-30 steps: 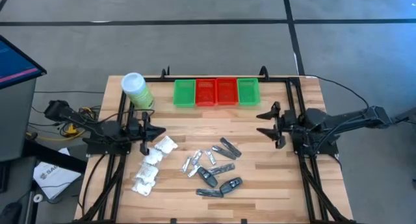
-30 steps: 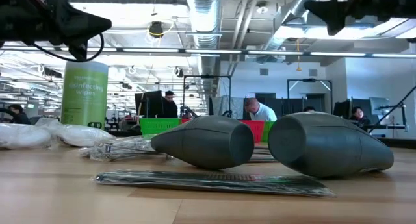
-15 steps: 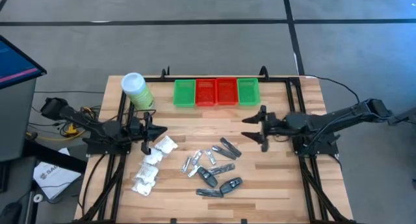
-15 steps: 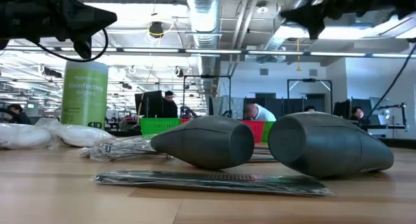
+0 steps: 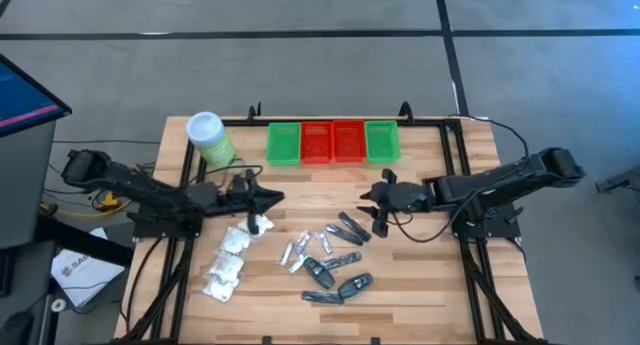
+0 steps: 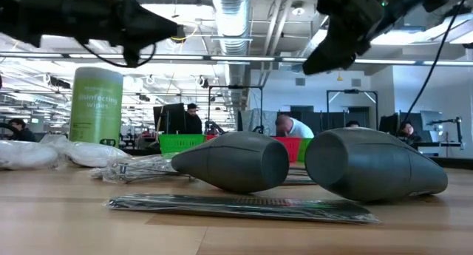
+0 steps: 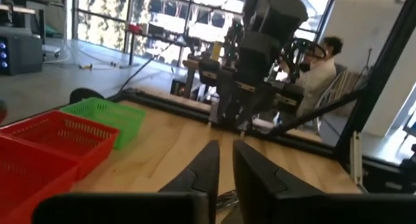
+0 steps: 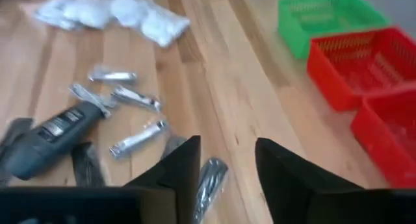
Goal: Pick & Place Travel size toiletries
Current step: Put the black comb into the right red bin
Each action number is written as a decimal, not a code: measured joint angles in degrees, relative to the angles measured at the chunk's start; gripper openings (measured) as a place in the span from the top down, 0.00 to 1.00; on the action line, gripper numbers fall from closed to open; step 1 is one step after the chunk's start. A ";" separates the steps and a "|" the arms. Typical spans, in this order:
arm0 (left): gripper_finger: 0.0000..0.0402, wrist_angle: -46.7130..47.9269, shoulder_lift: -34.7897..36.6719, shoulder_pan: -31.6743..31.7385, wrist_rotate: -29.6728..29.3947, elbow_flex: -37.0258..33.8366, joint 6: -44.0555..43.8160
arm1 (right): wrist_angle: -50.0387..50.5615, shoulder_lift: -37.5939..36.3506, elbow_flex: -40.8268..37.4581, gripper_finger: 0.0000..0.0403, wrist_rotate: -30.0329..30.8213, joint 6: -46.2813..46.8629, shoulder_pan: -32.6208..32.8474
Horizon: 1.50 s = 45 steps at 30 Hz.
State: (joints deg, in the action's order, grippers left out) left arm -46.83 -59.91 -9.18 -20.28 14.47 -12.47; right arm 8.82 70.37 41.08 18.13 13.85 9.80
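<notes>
Mostly dark oblong pieces lying diagonally, flat

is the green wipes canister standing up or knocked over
Upright. The canister stands on its base in the low view, label vertical; from above its white lid faces up.

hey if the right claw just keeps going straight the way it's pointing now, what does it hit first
Most likely the slim dark packaged piece lying on the table just ahead of the right claw, seen between its open fingers in the right wrist view. Beyond it lie the silver clippers. Depth is hard to judge.
</notes>
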 joint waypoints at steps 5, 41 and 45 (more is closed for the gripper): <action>0.81 0.00 -8.78 0.97 3.64 4.99 -0.21 | 4.53 3.33 0.00 0.72 -0.04 5.26 0.74; 0.78 -1.29 -33.60 0.97 5.60 17.73 1.90 | -2.03 23.74 -0.02 0.53 0.00 21.35 7.93; 0.78 -1.29 -33.60 0.97 5.60 17.73 1.90 | -2.17 24.21 -0.01 0.54 -0.02 22.18 8.62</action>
State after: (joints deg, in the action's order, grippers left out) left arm -48.12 -93.51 -8.21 -14.68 32.21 -10.57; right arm 6.65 94.58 41.07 18.11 36.03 18.42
